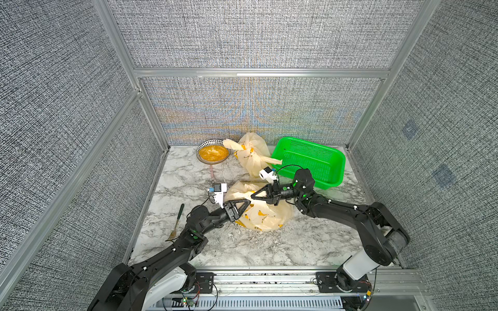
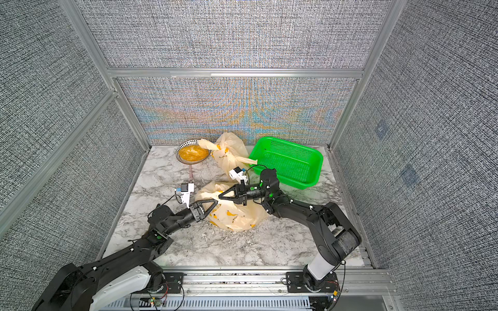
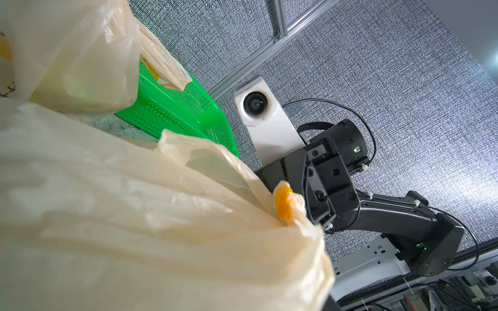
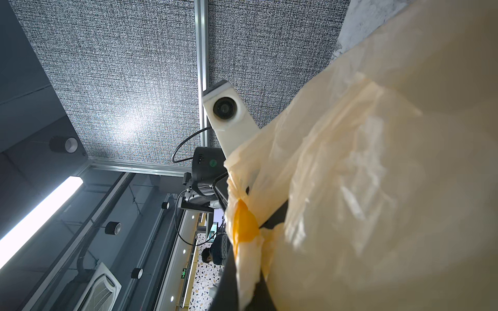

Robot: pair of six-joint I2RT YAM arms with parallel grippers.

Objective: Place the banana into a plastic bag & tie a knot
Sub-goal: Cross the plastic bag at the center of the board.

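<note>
A cream plastic bag (image 1: 265,215) (image 2: 237,215) with yellow prints lies mid-table in both top views. The banana is hidden. My right gripper (image 1: 252,196) (image 2: 219,196) (image 4: 246,272) reaches in from the right and is shut on a twisted strip of the bag's top. My left gripper (image 1: 249,201) (image 2: 216,201) comes from the left, its tip almost meeting the right one. In the right wrist view its fingers (image 4: 222,188) stand apart with bag plastic lying between them. The bag (image 3: 134,202) covers the left jaws in the left wrist view.
A second cream bag (image 1: 253,153) sits at the back beside a bowl (image 1: 213,153) of orange food. A green basket (image 1: 310,161) stands at the back right. A fork (image 1: 177,220) lies near the left edge. Grey walls enclose the table.
</note>
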